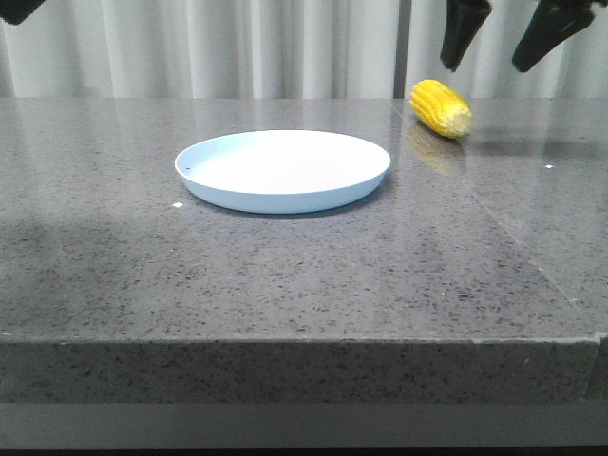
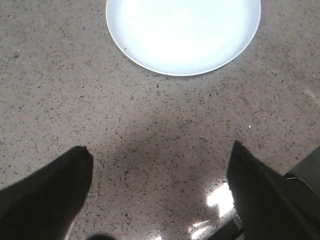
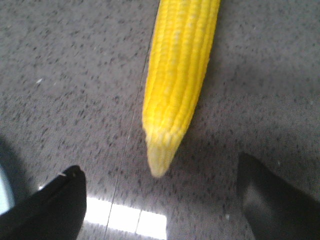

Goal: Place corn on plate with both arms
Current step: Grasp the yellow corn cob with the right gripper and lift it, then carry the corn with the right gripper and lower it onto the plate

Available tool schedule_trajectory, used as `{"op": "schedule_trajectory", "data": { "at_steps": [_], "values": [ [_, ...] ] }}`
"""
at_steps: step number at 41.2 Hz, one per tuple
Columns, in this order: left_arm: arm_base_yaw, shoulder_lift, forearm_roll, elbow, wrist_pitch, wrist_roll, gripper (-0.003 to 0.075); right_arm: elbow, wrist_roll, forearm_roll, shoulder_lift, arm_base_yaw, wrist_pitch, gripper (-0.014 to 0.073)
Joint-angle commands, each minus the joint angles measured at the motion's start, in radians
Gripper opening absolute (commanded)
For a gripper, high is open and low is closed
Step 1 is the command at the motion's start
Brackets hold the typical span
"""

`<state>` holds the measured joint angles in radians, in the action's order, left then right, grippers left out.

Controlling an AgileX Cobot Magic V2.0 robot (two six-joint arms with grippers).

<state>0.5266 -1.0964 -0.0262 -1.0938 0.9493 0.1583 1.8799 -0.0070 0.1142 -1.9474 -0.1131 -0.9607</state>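
- Corn: one bright yellow cob with rows of kernels and a paler tapered tip (image 1: pixel 441 107), lying on the grey speckled stone tabletop (image 1: pixel 285 275), right of the plate and well apart from it.
- One round, shallow, pale blue-white plate (image 1: pixel 282 171), nothing on it, sitting mid-table.
- Two black forked grippers total. Right gripper (image 1: pixel 501 59) up above the cob, two fingers spread wide, not touching anything.
- From the right wrist view: same gripper (image 3: pixel 160 200) spread wide, cob's pale tip (image 3: pixel 159 162) pointing into the gap between the fingers, no contact.
- Left gripper (image 2: pixel 160 185) also spread wide, holding nothing, over bare tabletop near the plate's rim (image 2: pixel 170 72).
- Barely a dark corner of the left arm (image 1: pixel 17 8) in the front view.
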Motion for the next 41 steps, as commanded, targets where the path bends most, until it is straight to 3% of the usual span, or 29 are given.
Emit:
{"op": "schedule_trajectory", "data": {
  "at_steps": [1,16,19,22,25,41],
  "values": [
    [0.008,0.021,-0.007,-0.025,-0.049,-0.011,0.0544,0.127,0.019,-0.016,-0.036,0.004,0.030,0.0633],
    [0.008,0.021,-0.007,-0.025,-0.049,-0.011,0.0544,0.346,0.034,0.014,-0.264,0.004,0.066,0.0617],
    [0.008,0.021,-0.007,-0.025,-0.049,-0.011,0.0544,0.349,0.034,0.014,-0.268,0.004,0.063,0.0504],
    [0.008,0.021,-0.007,-0.025,-0.049,-0.011,0.0544,0.349,0.034,0.014,-0.266,0.004,0.067,0.0339],
    [0.008,0.021,-0.007,-0.025,-0.049,-0.011,0.0544,0.349,0.034,0.017,-0.259,0.004,0.066,0.0245],
    [0.008,0.021,-0.007,-0.025,-0.055,-0.011,0.0544,0.346,0.007,0.021,-0.094,-0.030,-0.024,0.0237]
  ]
}}
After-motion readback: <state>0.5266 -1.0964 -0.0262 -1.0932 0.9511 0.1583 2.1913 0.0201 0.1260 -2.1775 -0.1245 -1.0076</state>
